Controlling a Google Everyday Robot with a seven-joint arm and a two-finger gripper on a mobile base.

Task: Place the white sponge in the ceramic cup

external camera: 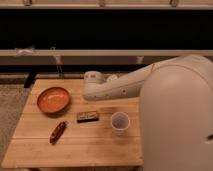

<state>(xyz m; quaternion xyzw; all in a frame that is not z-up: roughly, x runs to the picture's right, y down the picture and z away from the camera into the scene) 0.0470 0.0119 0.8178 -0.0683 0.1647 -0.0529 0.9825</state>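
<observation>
- Seemingly mid-carry: the gripper hovers over the table, behind the ceramic cup; its grip cannot be told.
- No white sponge shows; perhaps under the wrist.
- Next: move above the cup.

A: Where is the ceramic cup sitting?
B: On the table, right of the bar. The gripper is hovering behind the bar, with the bowl lying to its left.
</observation>
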